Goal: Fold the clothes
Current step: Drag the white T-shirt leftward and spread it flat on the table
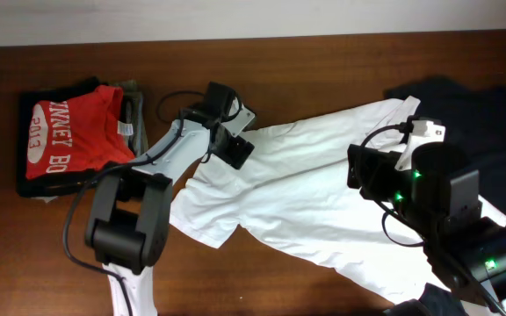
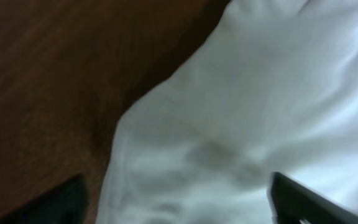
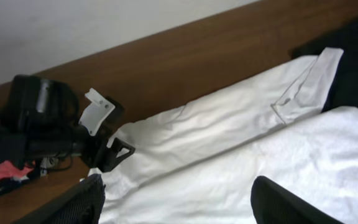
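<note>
The white T-shirt lies spread flat and slanted across the middle of the table. My left gripper is low over its upper left edge, by the sleeve; the left wrist view shows open fingers on either side of the cloth edge, blurred and close. My right gripper hovers over the shirt's right part, open and empty; its wrist view shows the shirt below and the left arm beyond.
A red shirt with white lettering lies folded on dark garments at the far left. A dark garment lies at the right, partly under the white shirt. Bare wood table runs along the back.
</note>
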